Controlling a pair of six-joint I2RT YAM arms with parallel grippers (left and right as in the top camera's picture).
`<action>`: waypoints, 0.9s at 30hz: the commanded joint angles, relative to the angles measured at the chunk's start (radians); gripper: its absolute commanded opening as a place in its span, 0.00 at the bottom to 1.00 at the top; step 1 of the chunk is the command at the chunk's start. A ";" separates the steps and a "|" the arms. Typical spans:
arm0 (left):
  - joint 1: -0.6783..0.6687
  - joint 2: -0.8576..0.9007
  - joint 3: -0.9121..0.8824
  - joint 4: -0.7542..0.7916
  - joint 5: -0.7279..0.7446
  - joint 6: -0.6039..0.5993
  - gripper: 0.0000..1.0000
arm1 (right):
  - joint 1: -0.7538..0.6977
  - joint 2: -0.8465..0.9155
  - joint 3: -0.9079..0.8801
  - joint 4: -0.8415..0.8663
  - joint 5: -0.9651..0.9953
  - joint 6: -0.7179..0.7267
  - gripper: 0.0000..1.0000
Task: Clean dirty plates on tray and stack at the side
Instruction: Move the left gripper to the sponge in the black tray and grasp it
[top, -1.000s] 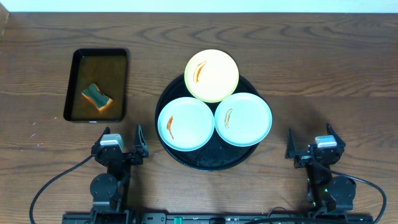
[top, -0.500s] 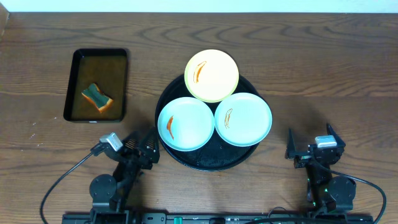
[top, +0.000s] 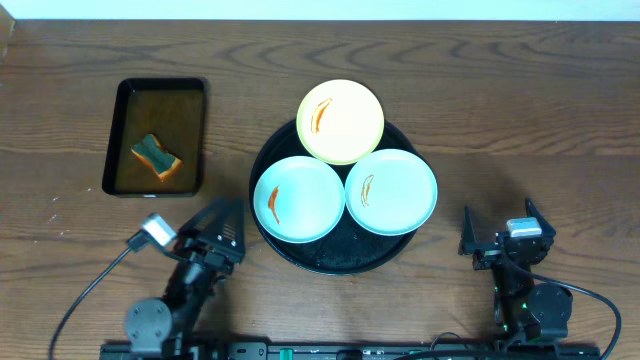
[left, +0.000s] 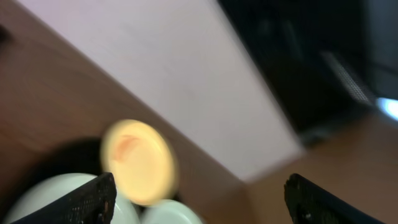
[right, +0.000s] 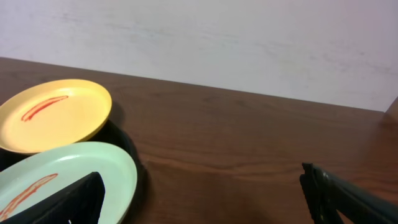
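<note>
Overhead view gives you the whole count. You've got three plates, all on the one round black tray (top: 340, 258) in the middle of the table (top: 520, 110). That's one yellow plate (top: 340, 122) at the far side, hanging out over the tray's far rim. The other two are pale blue, side by side on the near half: the left blue plate (top: 298, 198) and the right blue plate (top: 391, 191). The right one pokes out past the tray's right rim. All three crowd together edge to edge, and each has one orange-brown smear, so three smears total.

Off to the left, apart from the round tray, sits one small rectangular tray (top: 175, 115) with one green-and-orange sponge (top: 155, 156) in it.

Now your two grippers:
- The left gripper (top: 222, 212) is just beside the round tray's near-left rim and angled toward the left blue plate. Its jaws are spread wide, it's empty, and it isn't touching anything.
- The left wrist view is pretty blurry. You can make out the dark fingers (left: 87, 200) at the bottom corners with the yellow plate far off between them.
- The right gripper (top: 498, 215) is at the near right, well apart from the tray, with its jaws gaping wide and gripping nothing.
- Its wrist view shows fingers (right: 348, 199) in the bottom corners over bare wood, with the plates off to the left.
</note>
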 joint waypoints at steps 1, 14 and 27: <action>0.015 0.123 0.243 -0.166 -0.240 0.307 0.87 | -0.008 -0.006 -0.002 -0.005 0.006 -0.014 0.99; 0.015 1.187 1.319 -1.203 -0.526 0.517 0.87 | -0.008 -0.006 -0.002 -0.005 0.006 -0.014 0.99; 0.191 1.638 1.547 -1.048 -0.544 0.447 0.87 | -0.008 -0.006 -0.002 -0.005 0.006 -0.014 0.99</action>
